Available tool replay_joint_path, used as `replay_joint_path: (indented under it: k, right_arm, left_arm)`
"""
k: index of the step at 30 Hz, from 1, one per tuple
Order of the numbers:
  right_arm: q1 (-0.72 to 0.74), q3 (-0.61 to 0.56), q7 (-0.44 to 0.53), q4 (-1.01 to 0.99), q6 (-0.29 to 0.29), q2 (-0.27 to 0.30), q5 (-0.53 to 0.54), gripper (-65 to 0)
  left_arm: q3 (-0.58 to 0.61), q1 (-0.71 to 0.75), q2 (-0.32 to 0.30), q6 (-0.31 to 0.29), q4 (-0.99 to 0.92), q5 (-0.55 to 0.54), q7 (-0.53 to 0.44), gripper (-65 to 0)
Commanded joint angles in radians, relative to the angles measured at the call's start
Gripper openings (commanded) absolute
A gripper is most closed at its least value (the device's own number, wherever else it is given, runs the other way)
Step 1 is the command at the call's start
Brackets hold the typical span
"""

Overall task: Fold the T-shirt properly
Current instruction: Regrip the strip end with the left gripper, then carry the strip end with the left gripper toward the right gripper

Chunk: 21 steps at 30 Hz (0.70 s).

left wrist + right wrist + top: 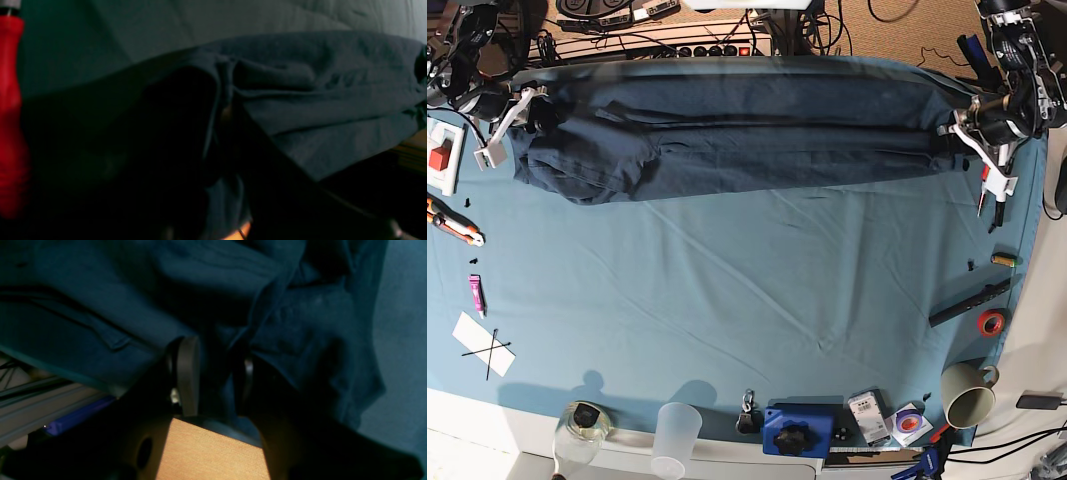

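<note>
T-shirt (727,140) lies stretched as a long band across the far edge of the counter (757,300), running from 9 to 3 o'clock in the base view, folded lengthwise with wrinkles toward its 9 o'clock end. Right hand (509,125) sits at the band's 9 o'clock end; right wrist view shows both fingers (188,373) partly apart with dark fabric bunched between them, so it has hold of the T-shirt. Left hand (972,140) sits at the 3 o'clock end; its wrist view is dark and blurred, cloth fills the frame, fingers not resolved, but they are nearly closed on the T-shirt's edge, gripping it. Teal table cloth (727,330) covers the counter below the shirt. Mug (967,395) at 5 o'clock.
</note>
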Motion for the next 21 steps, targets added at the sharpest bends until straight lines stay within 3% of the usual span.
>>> replay_joint_path:
  k: [1, 8, 13, 17, 21]
  right_arm:
    - [0.003, 0.013, 0.021, 0.015, 0.001, 0.024, 0.014, -47.8]
    - [0.003, 0.013, 0.061, 0.015, 0.001, 0.024, 0.007, -47.8]
    - [0.003, 0.013, 0.068, 0.015, 0.001, 0.024, 0.003, -47.8]
    - [0.003, 0.013, 0.074, 0.015, 0.001, 0.024, 0.0, -47.8]
    - [0.006, 0.013, 0.08, 0.015, 0.001, 0.024, 0.0, -47.8]
  left_arm:
    - [0.008, 0.018, -0.008, 0.011, 0.021, 0.036, 0.076, -65.0]
    - [0.008, 0.04, -0.004, 0.006, 0.282, 0.015, 0.032, -65.0]
    - [0.009, 0.092, 0.0, -0.042, 0.477, 0.012, -0.014, -65.0]
    - [0.035, 0.144, 0.05, -0.043, 0.565, -0.009, -0.03, -65.0]
    - [0.146, 0.148, 0.117, -0.081, 0.581, -0.017, -0.052, -65.0]
